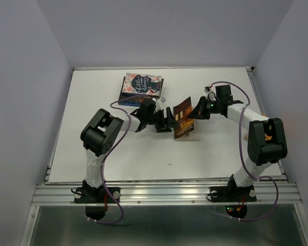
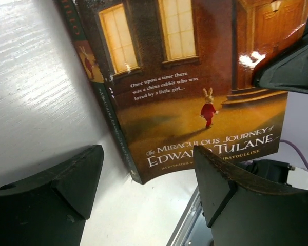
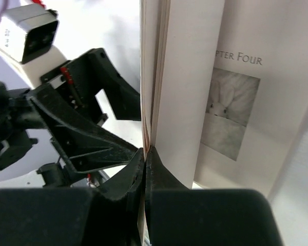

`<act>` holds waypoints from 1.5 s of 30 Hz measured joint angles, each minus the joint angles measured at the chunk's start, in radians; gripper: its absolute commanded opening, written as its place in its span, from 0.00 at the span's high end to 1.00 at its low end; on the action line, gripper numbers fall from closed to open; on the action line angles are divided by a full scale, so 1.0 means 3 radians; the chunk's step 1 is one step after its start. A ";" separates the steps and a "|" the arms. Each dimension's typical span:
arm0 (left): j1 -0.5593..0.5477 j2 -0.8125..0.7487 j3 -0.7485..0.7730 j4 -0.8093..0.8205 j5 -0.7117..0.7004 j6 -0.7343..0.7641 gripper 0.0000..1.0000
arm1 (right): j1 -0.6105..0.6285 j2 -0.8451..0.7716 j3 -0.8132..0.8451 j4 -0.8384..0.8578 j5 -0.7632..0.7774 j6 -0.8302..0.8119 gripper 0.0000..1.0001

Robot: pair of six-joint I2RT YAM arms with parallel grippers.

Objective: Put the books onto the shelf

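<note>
Brown book (image 1: 183, 119), just to the 3 o'clock side of table centre. It stands on its lower edge, tilted, covers partly fanned. Left wrist view: front cover (image 2: 195, 102) faces the camera, with lit windows, a small rabbit in red and the title "The Miraculous Journey of Edward Tulane". The spine runs down toward 5 o'clock.

Right gripper (image 1: 199, 110) at the book's 2 o'clock. Its fingers are pinched tight together on a thin sheaf of leaves at the book's edge (image 3: 145, 154). An inner page (image 3: 231, 102) headed "Chapter Four" lies open beside the grip.

Left gripper (image 1: 167, 122) at the book's 9 o'clock, fingers spread wide (image 2: 148, 159). The book's lower corner sits in the gap. Cannot tell whether either finger touches it.

Stack of books (image 1: 141, 87) lies flat at the held book's 10 o'clock, near the far edge of the white table (image 1: 92, 102). The top cover is dark blue with a pink floral border. It is apart from both grippers.
</note>
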 measured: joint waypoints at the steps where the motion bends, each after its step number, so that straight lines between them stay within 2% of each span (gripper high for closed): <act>1: 0.0013 0.0000 -0.0019 0.0029 0.0028 -0.0020 0.18 | 0.0000 -0.0001 0.0010 0.0001 -0.0019 0.0008 0.99; 7: 0.0089 -0.0018 -0.0254 0.0623 0.0323 -0.0285 0.11 | -0.0001 -0.0107 0.0097 0.0027 -0.0249 0.0142 0.99; 13: 0.0165 -0.0034 -0.0726 0.2015 0.0744 -0.1066 0.10 | -0.0001 -0.0186 0.0108 0.0216 -0.0507 0.0315 0.99; 16: 0.0178 0.0055 -0.0750 0.2462 0.0899 -0.1542 0.20 | -0.0001 -0.0186 0.0100 0.0404 -0.0666 0.0462 0.99; 19: 0.0178 0.0225 -0.0750 0.2670 0.0980 -0.1906 0.36 | -0.0001 -0.0186 0.0080 0.0600 -0.0772 0.0576 0.99; 20: 0.0178 0.0303 -0.0750 0.2705 0.1005 -0.2029 0.49 | -0.0001 -0.0186 0.0071 0.0638 -0.0788 0.0598 0.99; 21: 0.0178 0.0341 -0.0750 0.2716 0.1017 -0.2096 0.58 | -0.0001 -0.0186 0.0052 0.0688 -0.0804 0.0619 0.99; 22: 0.0178 0.0394 -0.0750 0.2715 0.1030 -0.2178 0.81 | -0.0001 -0.0186 0.0041 0.0718 -0.0819 0.0646 0.99; 23: 0.0178 0.0402 -0.0750 0.2706 0.1031 -0.2211 0.94 | -0.0001 -0.0186 0.0032 0.0740 -0.0832 0.0661 0.99; 24: 0.0178 0.0407 -0.0750 0.2710 0.1039 -0.2230 1.00 | -0.0001 -0.0186 0.0020 0.0772 -0.0841 0.0671 0.99; 33: 0.0173 0.0348 -0.0738 0.2781 0.1111 -0.2224 1.00 | -0.0028 -0.0191 -0.0062 0.0946 -0.0908 0.0753 0.99; 36: 0.0187 0.0315 -0.0739 0.2761 0.1113 -0.2210 1.00 | -0.0029 -0.0196 -0.0061 0.0975 -0.0918 0.0774 0.76; 37: 0.0193 0.0304 -0.0740 0.2756 0.1111 -0.2211 1.00 | -0.0029 -0.0198 -0.0061 0.0977 -0.0917 0.0771 0.61; 38: 0.0193 0.0292 -0.0741 0.2744 0.1104 -0.2216 1.00 | -0.0029 -0.0198 -0.0061 0.0974 -0.0914 0.0771 0.25; 40: 0.0217 0.0224 -0.0767 0.2706 0.1066 -0.2209 1.00 | -0.0046 -0.0198 -0.0052 0.0907 -0.0894 0.0769 0.11; 41: 0.0229 0.0164 -0.0783 0.2686 0.1045 -0.2159 1.00 | -0.0050 -0.0198 -0.0047 0.0861 -0.0866 0.0735 0.00; 45: 0.0266 -0.0237 -0.0820 0.2572 0.0927 -0.1742 1.00 | -0.0106 -0.0200 0.0120 0.0456 -0.0593 0.0566 0.00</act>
